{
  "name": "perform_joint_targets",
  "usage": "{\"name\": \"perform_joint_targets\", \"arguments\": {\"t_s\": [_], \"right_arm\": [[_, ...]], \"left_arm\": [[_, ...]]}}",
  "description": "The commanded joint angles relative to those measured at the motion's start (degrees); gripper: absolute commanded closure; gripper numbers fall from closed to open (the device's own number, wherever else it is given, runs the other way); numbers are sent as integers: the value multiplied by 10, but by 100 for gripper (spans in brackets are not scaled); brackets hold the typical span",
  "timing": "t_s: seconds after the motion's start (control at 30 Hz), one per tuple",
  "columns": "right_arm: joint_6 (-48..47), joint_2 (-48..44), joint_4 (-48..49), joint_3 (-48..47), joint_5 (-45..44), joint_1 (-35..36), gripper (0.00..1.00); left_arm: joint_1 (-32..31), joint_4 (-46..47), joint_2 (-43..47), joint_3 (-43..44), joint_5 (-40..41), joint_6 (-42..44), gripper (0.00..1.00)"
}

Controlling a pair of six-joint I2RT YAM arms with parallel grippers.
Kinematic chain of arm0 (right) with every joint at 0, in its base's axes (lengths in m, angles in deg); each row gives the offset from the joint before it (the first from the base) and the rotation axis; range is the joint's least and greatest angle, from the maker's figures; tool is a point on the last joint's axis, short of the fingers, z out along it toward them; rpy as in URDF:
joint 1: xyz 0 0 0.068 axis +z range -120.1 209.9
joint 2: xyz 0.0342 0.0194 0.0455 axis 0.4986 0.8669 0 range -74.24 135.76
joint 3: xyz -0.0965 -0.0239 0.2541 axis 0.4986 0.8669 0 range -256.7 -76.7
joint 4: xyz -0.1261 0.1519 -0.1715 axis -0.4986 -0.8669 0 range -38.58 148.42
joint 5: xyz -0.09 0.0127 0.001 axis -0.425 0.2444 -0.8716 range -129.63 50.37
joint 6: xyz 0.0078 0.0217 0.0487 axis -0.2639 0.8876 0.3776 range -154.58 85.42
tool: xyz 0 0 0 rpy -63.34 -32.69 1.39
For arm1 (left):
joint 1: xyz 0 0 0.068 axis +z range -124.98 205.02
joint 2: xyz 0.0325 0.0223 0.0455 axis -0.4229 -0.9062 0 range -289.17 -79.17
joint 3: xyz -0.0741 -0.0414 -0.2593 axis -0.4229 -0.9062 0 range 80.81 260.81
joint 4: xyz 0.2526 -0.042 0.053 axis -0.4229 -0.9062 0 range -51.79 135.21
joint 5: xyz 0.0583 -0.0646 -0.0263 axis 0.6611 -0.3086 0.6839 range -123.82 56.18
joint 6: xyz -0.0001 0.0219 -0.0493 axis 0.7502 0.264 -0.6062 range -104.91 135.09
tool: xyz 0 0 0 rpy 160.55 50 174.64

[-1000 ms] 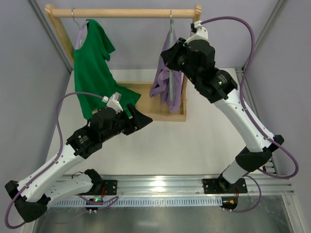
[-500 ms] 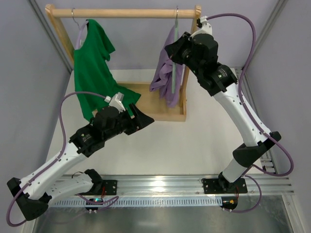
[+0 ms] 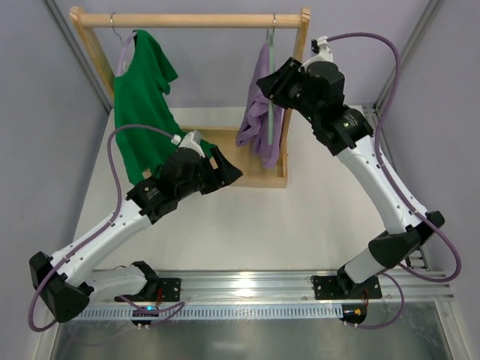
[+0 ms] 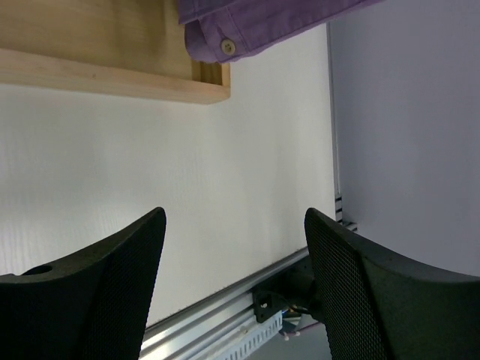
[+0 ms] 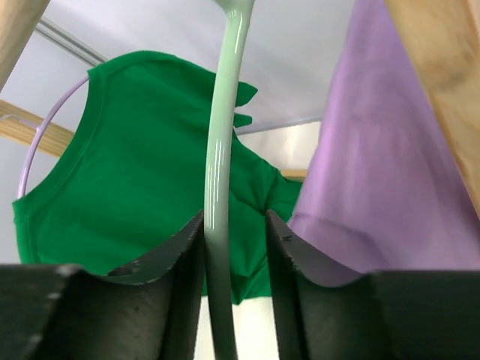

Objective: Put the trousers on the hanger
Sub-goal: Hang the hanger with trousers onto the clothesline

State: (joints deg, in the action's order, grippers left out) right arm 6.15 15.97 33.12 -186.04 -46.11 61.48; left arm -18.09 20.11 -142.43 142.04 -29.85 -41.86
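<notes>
The lilac trousers (image 3: pixel 256 112) hang draped over the pale green hanger (image 3: pixel 268 120), whose wire hook sits over the wooden rail (image 3: pixel 187 19) near its right end. My right gripper (image 3: pixel 276 84) is at the hanger's upper arm. In the right wrist view the hanger (image 5: pixel 221 150) runs between the jaws of the right gripper (image 5: pixel 234 217), against the left finger, with a gap to the other finger; the trousers (image 5: pixel 375 150) hang to the right. My left gripper (image 3: pixel 229 174) stands open and empty above the table, to the left of the trousers.
A dark green shirt (image 3: pixel 142 105) hangs on a lavender hanger (image 5: pixel 45 142) at the rail's left end. The rack's wooden base tray (image 3: pixel 247 176) lies under the clothes. Grey walls close in on both sides, and a metal rail runs along the near edge.
The right arm carried the hanger with the trousers a little to the right along the rail, and its jaws have parted from the hanger. The left arm reached further toward the rack base.
</notes>
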Motion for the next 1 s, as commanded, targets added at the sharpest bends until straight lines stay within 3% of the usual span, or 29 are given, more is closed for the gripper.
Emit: {"name": "perform_joint_targets", "arguments": {"t_s": [0.0,0.13,0.37,0.6,0.73,0.87,0.97], "right_arm": [[-13,-85,13,39,19,-9,58],[-36,-178,-25,106,25,-13,52],[-75,-364,-61,309,44,-14,46],[-117,-477,-127,341,-8,-14,43],[-134,-512,-154,338,-22,-14,42],[-147,-537,-167,353,-44,-13,42],[-159,-546,-180,355,-58,-14,41]], "left_arm": [[14,23,-29,48,22,65,25],[17,35,-57,71,26,140,25],[24,100,-117,87,28,283,26],[23,146,-200,114,24,353,29],[24,210,-238,122,24,348,28],[23,249,-288,149,-57,332,30],[16,249,-319,164,-24,331,30]]}}
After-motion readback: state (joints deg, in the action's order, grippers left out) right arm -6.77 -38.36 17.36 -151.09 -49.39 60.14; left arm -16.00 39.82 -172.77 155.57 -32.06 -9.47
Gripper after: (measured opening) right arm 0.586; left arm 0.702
